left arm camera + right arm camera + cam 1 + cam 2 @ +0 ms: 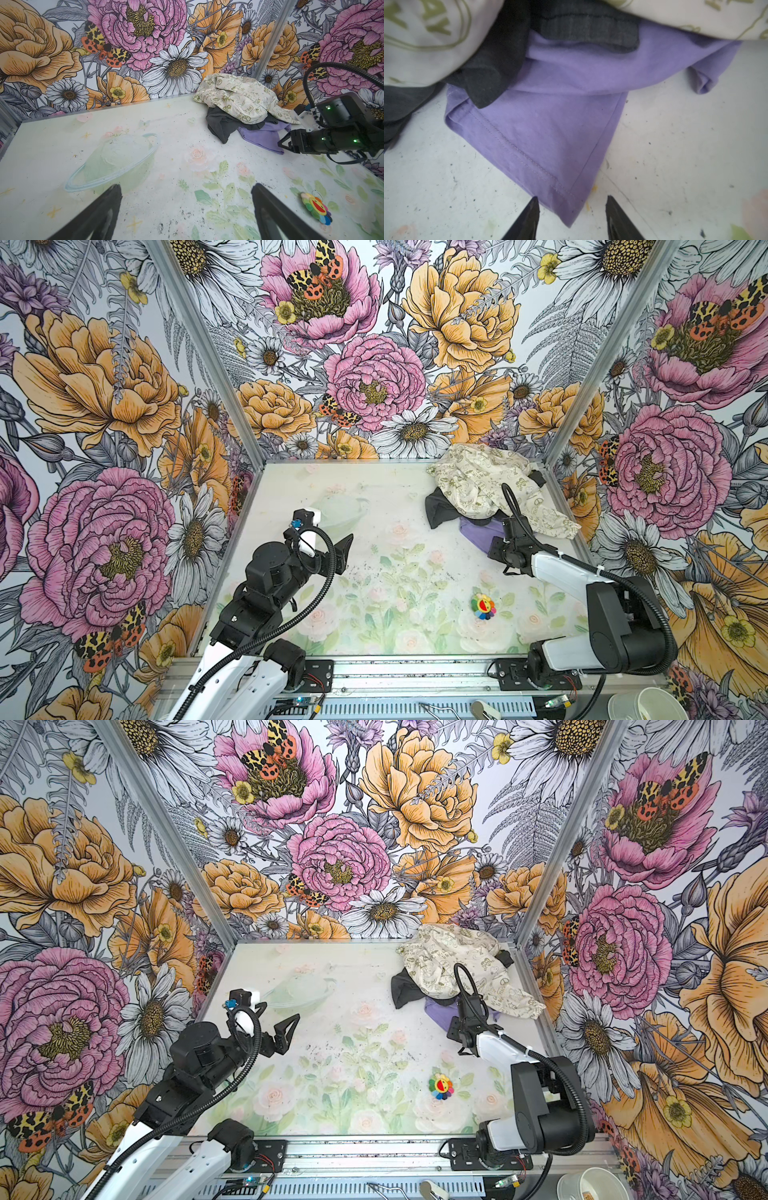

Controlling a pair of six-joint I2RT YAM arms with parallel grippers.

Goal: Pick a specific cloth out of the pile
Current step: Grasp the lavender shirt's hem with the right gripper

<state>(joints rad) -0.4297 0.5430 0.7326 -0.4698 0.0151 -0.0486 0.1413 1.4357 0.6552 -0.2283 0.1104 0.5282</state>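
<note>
- Lavender cloth (478, 536) in both top views (439, 1016): lowest layer of the pile (490, 489), poking out flat onto the table (374, 497) from under the cream cloth (478, 481), on the side toward the arm bases.
- Black cloth (442, 506) just left of it, likewise trapped beneath the cream cloth.
- Right gripper (498, 537) down at the lavender cloth, just clear of the cream cloth; fingertips masked by wrist and cable, so spread unreadable from above.
- Left gripper (276, 1017) well left of the cream cloth, jaws spread wide, holding nothing.
- Rainbow flower charm (483, 606) alone on the table, well apart from the cream cloth, toward the bases.
- Left wrist view: left gripper (187, 187) fingers far apart over bare table. Cream cloth (234, 97) heaped at the back wall, black cloth (220, 124) and lavender cloth (264, 135) spilling from under it, right gripper (283, 144) at the lavender edge.
- Right wrist view: hemmed corner of the lavender cloth (550, 124) lying between the right gripper (572, 205) fingertips, jaws partway open, fabric not clamped. Black cloth (492, 72) overlapping its far part, cream cloth (415, 41) over both.
</note>
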